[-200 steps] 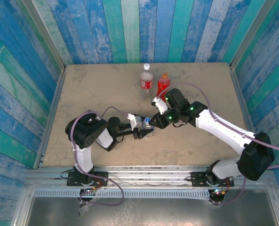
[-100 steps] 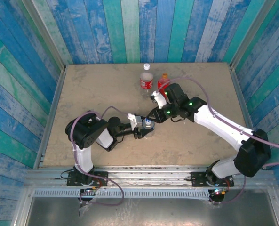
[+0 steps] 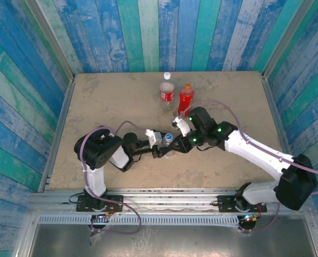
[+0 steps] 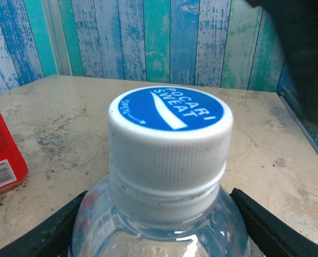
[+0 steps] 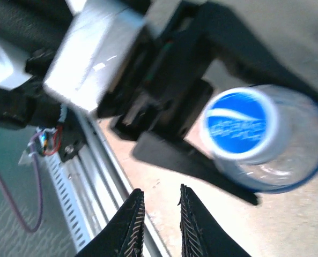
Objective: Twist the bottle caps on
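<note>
My left gripper (image 3: 167, 144) is shut on the short clear bottle (image 3: 168, 141) and holds it upright near the table's middle. Its black fingers (image 4: 271, 230) press the bottle's shoulders (image 4: 159, 230). The white cap with a blue top (image 4: 169, 136) sits on that bottle's neck. My right gripper (image 3: 176, 148) hovers just beside the bottle, off the cap (image 5: 239, 124), open a narrow gap with nothing between its fingers (image 5: 193, 225). The clear bottle with a red label (image 3: 167, 90) wears a white cap. The red bottle (image 3: 186, 97) wears an orange cap. Both stand at the back.
A red label (image 4: 0, 155) shows at the left edge of the left wrist view. The metal rail (image 5: 94, 155) of the table's front edge runs below my right fingers. Blue plank walls (image 3: 164, 32) close in the table on three sides.
My right gripper drew back from the cap toward the far bottles, then came down again beside the held bottle. The left gripper and its bottle stayed put.
</note>
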### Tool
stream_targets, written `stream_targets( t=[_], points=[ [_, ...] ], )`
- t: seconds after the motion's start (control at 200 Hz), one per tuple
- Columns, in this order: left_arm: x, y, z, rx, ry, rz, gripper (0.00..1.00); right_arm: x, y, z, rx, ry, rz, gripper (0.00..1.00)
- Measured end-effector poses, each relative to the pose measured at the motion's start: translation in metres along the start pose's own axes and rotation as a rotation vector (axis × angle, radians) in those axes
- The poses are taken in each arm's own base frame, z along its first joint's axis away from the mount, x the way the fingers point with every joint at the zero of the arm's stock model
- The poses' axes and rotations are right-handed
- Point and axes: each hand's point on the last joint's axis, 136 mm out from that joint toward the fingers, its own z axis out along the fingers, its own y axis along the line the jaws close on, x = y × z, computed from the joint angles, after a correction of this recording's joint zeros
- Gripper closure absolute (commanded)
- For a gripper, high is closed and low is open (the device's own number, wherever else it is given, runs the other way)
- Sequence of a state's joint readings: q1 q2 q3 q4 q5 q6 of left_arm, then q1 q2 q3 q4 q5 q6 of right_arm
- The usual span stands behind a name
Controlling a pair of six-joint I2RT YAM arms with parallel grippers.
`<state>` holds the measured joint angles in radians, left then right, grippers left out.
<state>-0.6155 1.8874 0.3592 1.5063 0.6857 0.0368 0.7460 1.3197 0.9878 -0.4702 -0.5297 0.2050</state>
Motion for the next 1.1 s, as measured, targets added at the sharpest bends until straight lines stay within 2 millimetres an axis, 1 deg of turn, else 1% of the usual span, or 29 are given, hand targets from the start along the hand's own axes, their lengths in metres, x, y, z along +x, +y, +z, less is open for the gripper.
stream_targets(
  t=[0.065,0.12,0.195,0.3,0.365,0.461,0.546,0.646,0.711,0.846,0.991,1.101],
  points=[
    [0.0,0.001,0.0,-0.003,0.001,-0.003,0.36,-0.001,0.003,-0.005,0.005,-0.015,-0.023,0.71],
    [0.0,0.001,0.0,-0.003,0.003,-0.006,0.36,-0.004,0.002,-0.011,0.025,-0.036,-0.044,0.63],
    [-0.001,0.0,0.0,-0.002,0.01,-0.012,0.36,-0.007,-0.002,-0.017,0.063,-0.055,-0.099,0.54],
    [-0.003,-0.001,-0.001,0.0,0.032,-0.016,0.36,-0.011,-0.005,-0.023,0.107,-0.049,-0.232,0.39],
    [-0.007,-0.004,-0.001,0.008,0.049,0.0,0.35,-0.012,-0.003,-0.028,0.111,-0.031,-0.337,0.35],
    [-0.018,-0.015,0.003,0.038,0.07,0.048,0.35,-0.016,0.003,-0.034,0.108,-0.023,-0.499,0.35],
    [-0.03,-0.022,0.006,0.062,0.069,0.086,0.35,-0.017,0.008,-0.035,0.09,-0.022,-0.62,0.35],
    [-0.033,-0.029,0.007,0.083,0.08,0.103,0.35,-0.017,0.008,-0.035,0.085,-0.007,-0.709,0.35],
    [-0.03,-0.034,0.008,0.097,0.097,0.098,0.35,-0.018,0.007,-0.033,0.084,0.006,-0.741,0.36],
    [-0.023,-0.041,0.009,0.122,0.125,0.086,0.35,-0.016,0.003,-0.027,0.079,0.033,-0.766,0.43],
    [-0.026,-0.043,0.009,0.128,0.119,0.09,0.35,-0.014,0.001,-0.025,0.078,0.047,-0.78,0.49],
    [-0.032,-0.043,0.008,0.127,0.107,0.1,0.35,-0.013,-0.001,-0.022,0.076,0.057,-0.78,0.52]
  ],
)
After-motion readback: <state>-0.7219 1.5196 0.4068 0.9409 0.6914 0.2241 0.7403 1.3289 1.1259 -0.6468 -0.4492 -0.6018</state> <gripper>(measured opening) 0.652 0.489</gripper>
